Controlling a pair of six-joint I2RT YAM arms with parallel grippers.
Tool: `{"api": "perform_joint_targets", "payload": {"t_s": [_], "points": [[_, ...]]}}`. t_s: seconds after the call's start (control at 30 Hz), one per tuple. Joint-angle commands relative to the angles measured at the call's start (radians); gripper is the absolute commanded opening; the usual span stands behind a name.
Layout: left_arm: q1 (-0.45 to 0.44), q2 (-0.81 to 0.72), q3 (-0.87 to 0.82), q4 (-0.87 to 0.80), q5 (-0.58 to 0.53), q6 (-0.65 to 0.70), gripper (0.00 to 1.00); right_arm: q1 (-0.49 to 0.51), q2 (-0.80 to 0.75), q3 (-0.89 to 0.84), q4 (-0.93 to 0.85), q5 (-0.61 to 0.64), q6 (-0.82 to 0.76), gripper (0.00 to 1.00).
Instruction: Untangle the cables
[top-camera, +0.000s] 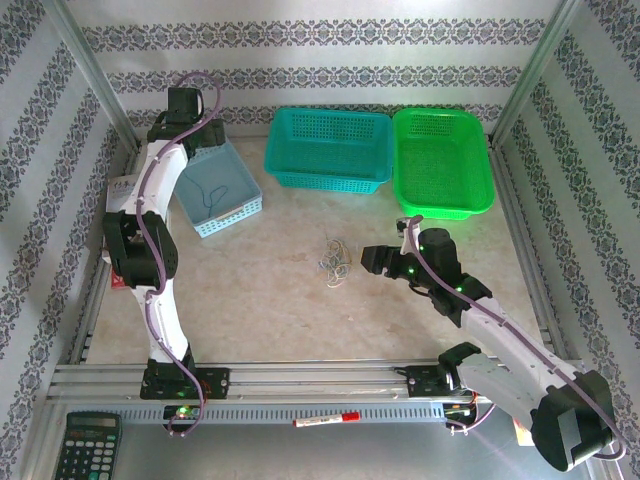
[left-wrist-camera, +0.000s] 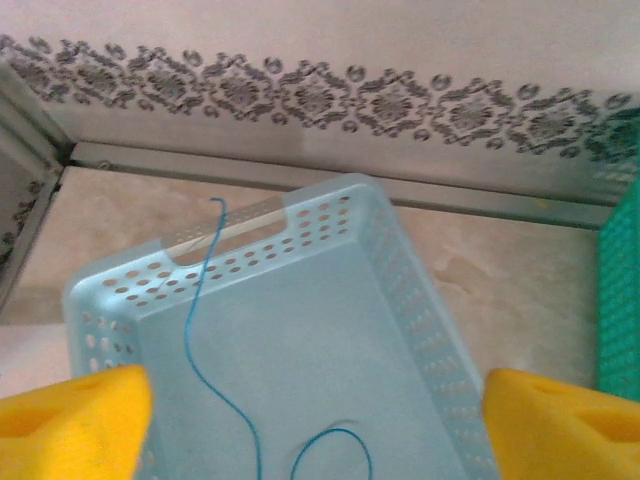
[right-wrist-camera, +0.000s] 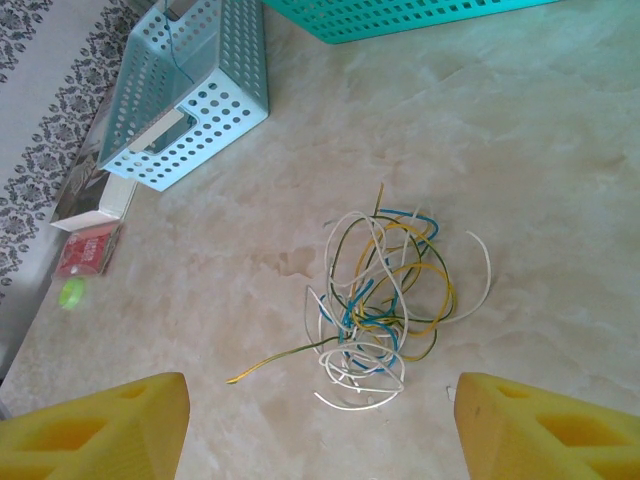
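Now | left gripper (left-wrist-camera: 318, 420) open over basket (left-wrist-camera: 400, 270), blue wire (left-wrist-camera: 198, 330) inside | right gripper (right-wrist-camera: 320, 430) open above clump (right-wrist-camera: 380, 300) on table (right-wrist-camera: 560, 150) | wires likely light, limp, snaggy: pinch the stray yellow strand (right-wrist-camera: 280, 358) at its end.

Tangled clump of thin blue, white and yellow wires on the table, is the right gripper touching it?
Apart. The right wrist view shows bare tabletop between the clump and both yellow fingers of the right gripper.

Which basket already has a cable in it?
The pale blue basket on the left: a blue cable lies inside. The teal basket and green basket show none.
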Motion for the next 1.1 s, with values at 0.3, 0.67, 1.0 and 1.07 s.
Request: {"api": "perform_joint_targets", "payload": {"t_s": [0.3,0.67,1.0,1.07], "points": [[0.041,0.292,0.27,-0.199,-0.132,-0.001,0.61,-0.009,0.054,0.016,0.048,-0.029,-0.014,0.71],[0.049,0.428,0.398,-0.231,-0.235,-0.011,0.55,-0.012,0.139,0.085,0.049,-0.042,-0.054,0.71],[0.072,0.457,0.393,-0.182,-0.248,-0.017,0.54,-0.024,0.199,0.112,0.064,-0.06,-0.075,0.71],[0.075,0.463,0.397,-0.171,-0.248,-0.018,0.52,-0.025,0.207,0.118,0.066,-0.065,-0.074,0.71]]}}
